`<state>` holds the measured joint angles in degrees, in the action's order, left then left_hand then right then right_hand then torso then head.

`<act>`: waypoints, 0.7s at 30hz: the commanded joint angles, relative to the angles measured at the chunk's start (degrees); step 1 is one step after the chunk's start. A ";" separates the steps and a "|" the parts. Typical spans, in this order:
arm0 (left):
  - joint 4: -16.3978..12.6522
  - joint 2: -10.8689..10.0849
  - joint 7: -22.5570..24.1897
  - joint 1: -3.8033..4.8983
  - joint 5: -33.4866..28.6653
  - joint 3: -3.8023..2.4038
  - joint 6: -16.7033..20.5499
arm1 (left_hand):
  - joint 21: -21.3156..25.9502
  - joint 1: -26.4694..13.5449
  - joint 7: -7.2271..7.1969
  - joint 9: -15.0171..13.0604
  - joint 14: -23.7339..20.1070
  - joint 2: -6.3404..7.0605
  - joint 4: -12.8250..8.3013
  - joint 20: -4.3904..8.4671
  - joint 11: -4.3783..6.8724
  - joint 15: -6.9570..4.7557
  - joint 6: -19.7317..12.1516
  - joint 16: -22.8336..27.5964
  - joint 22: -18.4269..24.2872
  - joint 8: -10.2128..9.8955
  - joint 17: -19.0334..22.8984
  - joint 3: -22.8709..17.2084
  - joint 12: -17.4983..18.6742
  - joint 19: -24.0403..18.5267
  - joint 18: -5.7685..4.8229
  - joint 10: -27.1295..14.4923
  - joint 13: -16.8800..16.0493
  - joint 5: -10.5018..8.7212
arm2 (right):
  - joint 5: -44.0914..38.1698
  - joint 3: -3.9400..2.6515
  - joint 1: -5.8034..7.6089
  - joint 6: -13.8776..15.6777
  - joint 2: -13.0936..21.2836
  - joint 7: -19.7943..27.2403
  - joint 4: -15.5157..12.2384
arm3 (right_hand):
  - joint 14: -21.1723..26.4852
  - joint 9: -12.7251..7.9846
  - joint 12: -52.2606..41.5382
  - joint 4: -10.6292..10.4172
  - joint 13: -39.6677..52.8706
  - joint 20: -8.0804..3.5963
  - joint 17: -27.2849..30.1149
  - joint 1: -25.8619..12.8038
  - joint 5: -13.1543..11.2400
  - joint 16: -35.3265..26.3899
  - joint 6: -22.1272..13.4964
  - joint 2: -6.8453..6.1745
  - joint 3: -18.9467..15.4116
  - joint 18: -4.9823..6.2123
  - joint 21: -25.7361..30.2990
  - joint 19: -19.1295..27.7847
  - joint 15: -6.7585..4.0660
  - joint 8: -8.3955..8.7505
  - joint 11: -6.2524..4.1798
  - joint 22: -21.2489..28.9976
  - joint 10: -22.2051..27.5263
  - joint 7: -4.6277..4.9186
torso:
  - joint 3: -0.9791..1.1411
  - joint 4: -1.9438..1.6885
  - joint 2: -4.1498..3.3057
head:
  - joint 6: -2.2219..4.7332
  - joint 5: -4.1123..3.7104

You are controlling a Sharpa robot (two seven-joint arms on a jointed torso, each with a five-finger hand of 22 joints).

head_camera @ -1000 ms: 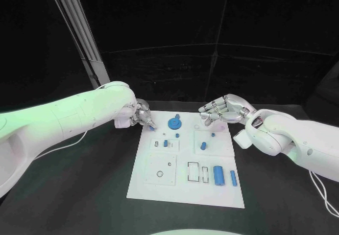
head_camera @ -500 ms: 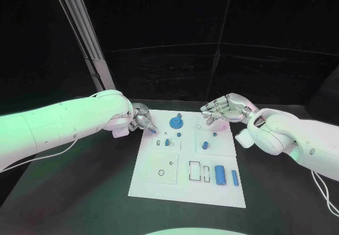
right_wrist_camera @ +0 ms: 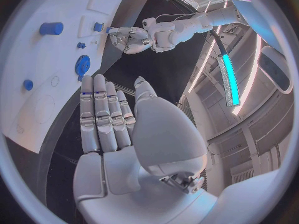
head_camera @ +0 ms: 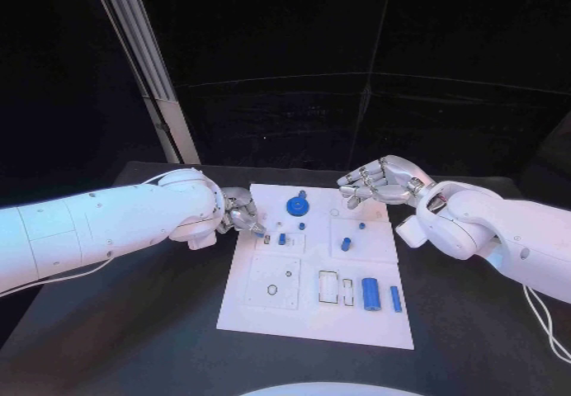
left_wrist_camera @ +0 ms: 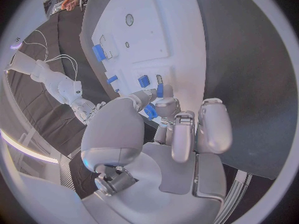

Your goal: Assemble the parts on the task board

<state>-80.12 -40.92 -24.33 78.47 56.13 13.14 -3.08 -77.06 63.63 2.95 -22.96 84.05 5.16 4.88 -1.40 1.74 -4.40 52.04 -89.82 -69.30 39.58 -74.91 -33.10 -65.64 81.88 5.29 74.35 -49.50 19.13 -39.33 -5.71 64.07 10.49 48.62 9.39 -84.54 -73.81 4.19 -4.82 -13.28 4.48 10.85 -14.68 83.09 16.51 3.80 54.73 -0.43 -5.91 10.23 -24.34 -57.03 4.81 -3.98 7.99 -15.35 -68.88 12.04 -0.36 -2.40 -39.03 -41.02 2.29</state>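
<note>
Nearest to me on the white rectangular task board (head_camera: 312, 318), in its near right part, a blue cylinder (head_camera: 369, 294) lies on its side with a thinner blue bar (head_camera: 394, 299) just beside it on the right, and two outlined rectangular slots (head_camera: 334, 289) sit just left of them. To the left of the slots is a raised white square panel (head_camera: 272, 282) with a small dark ring in it. Farther up the board, a short blue peg (head_camera: 345, 244) stands on the right-hand panel, and a small blue piece (head_camera: 282, 239) stands in the panel left of it. My left hand (head_camera: 242, 214) is at the board's left edge beside that panel; in the left wrist view its fingers (left_wrist_camera: 167, 108) are drawn together on a small blue part (left_wrist_camera: 151, 111) pinched between thumb and finger, just over the board's rim, so this hand is gripping that part. Beyond it, at the far middle of the board, sits a round blue gear (head_camera: 298, 207). My right hand (head_camera: 379, 183) hangs over the far right corner of the board, well apart from my left; the right wrist view shows its fingers (right_wrist_camera: 102, 117) extended side by side with nothing in them, the hand empty and unclenched, the gear below the fingertips.
</note>
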 commanded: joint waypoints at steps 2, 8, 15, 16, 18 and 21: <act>-0.65 0.06 -1.01 -0.13 3.50 0.05 2.09 | -0.25 -0.07 -0.16 -0.10 5.95 -0.55 -8.08 -0.02 -0.14 -0.53 0.51 -0.18 -0.04 0.04 -15.09 -8.29 -0.24 0.40 -0.88 0.57 -0.28 0.23 | 0.58 -0.02 0.09 -0.49 -0.12 0.90 -0.03 | 0.28 0.09 -0.36 0.29 0.07 0.04 0.06 0.02 0.17 -0.02 -0.34 0.43 -0.02 0.23 0.31 -0.51 -0.14 -0.01 -0.13 0.07 0.40 -0.06 | 0.06 0.08 -0.09 | -0.03 0.03; -0.86 0.44 -1.96 -0.28 4.05 0.09 1.51 | -0.26 -0.08 -0.16 -0.11 5.95 -0.54 -8.09 -0.01 -0.13 -0.53 0.52 -0.18 -0.06 0.03 -15.09 -8.30 -0.30 0.41 -0.88 0.62 -0.39 0.23 | 1.21 -0.02 0.09 -0.57 -0.20 1.00 -0.03 | 0.29 0.09 -0.37 0.28 0.07 0.04 0.06 0.02 0.22 -0.02 -0.33 0.49 -0.01 0.23 0.32 -0.52 -0.14 -0.01 -0.13 0.08 0.40 -0.06 | 0.10 0.12 -0.12 | -0.13 0.02; -0.57 1.17 -2.52 -0.37 4.17 0.11 0.64 | -0.20 -0.12 -0.16 -0.11 5.95 -0.53 -8.10 -0.01 -0.13 -0.54 0.56 -0.18 0.03 0.01 -15.09 -8.32 -0.30 0.38 -0.86 0.64 -0.39 0.23 | 1.35 -0.02 0.09 -0.57 -0.25 1.03 -0.03 | 0.29 0.09 -0.37 0.28 0.07 0.04 0.06 0.02 0.22 -0.02 -0.33 0.49 -0.01 0.23 0.32 -0.52 -0.14 -0.01 -0.13 0.08 0.40 -0.06 | 0.10 0.09 -0.05 | -0.40 -0.05; -0.45 1.30 -2.58 -0.38 4.18 0.11 0.51 | -0.20 -0.12 -0.16 -0.11 5.95 -0.53 -8.10 -0.01 -0.13 -0.54 0.56 -0.18 0.03 0.01 -15.09 -8.32 -0.30 0.38 -0.86 0.64 -0.39 0.23 | 1.36 -0.02 0.09 -0.57 -0.26 1.03 -0.03 | 0.29 0.09 -0.37 0.28 0.07 0.04 0.06 0.02 0.22 -0.02 -0.33 0.49 -0.01 0.23 0.32 -0.52 -0.14 -0.01 -0.13 0.08 0.40 -0.06 | 0.11 0.09 -0.05 | -0.40 -0.04; -0.15 1.56 -2.64 -0.40 4.16 0.11 0.25 | -0.20 -0.12 -0.16 -0.11 5.95 -0.53 -8.10 -0.01 -0.13 -0.54 0.56 -0.18 0.03 0.01 -15.09 -8.32 -0.30 0.38 -0.86 0.64 -0.39 0.23 | 1.37 -0.02 0.09 -0.58 -0.27 1.03 -0.03 | 0.29 0.09 -0.37 0.28 0.07 0.04 0.06 0.02 0.22 -0.02 -0.33 0.49 -0.01 0.23 0.32 -0.52 -0.14 -0.01 -0.13 0.08 0.40 -0.06 | 0.10 0.06 -0.04 | -0.39 -0.10; 0.35 1.99 -2.72 -0.42 4.00 0.11 -0.03 | -0.22 -0.22 -0.16 -0.12 5.95 -0.52 -8.09 0.00 -0.13 -0.54 0.59 -0.18 0.00 -0.03 -15.09 -8.34 -0.34 0.39 -0.87 0.72 -0.47 0.22 | 1.37 -0.02 0.09 -0.57 -0.33 1.04 -0.01 | 0.29 0.09 -0.37 0.28 0.07 0.04 0.06 0.02 0.22 -0.02 -0.33 0.49 -0.01 0.23 0.32 -0.52 -0.14 -0.01 -0.13 0.08 0.40 -0.06 | 0.11 0.06 -0.08 | -0.37 -0.11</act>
<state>-79.96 -39.09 -26.42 78.01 59.60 13.28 -2.27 -77.05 63.51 2.79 -23.02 84.05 5.27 4.34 -1.41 1.64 -4.40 52.24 -89.82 -69.29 39.54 -74.91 -33.62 -65.67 81.87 5.29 74.66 -49.92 19.18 -38.44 -5.70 64.05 10.38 48.37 9.72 -84.50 -73.81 4.18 -4.82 -13.28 4.47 10.85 -14.69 83.09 16.51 3.80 54.73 -0.43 -5.91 10.23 -24.34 -57.03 4.81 -3.98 7.99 -15.36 -68.89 12.04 -0.26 -2.30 -39.12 -41.41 2.19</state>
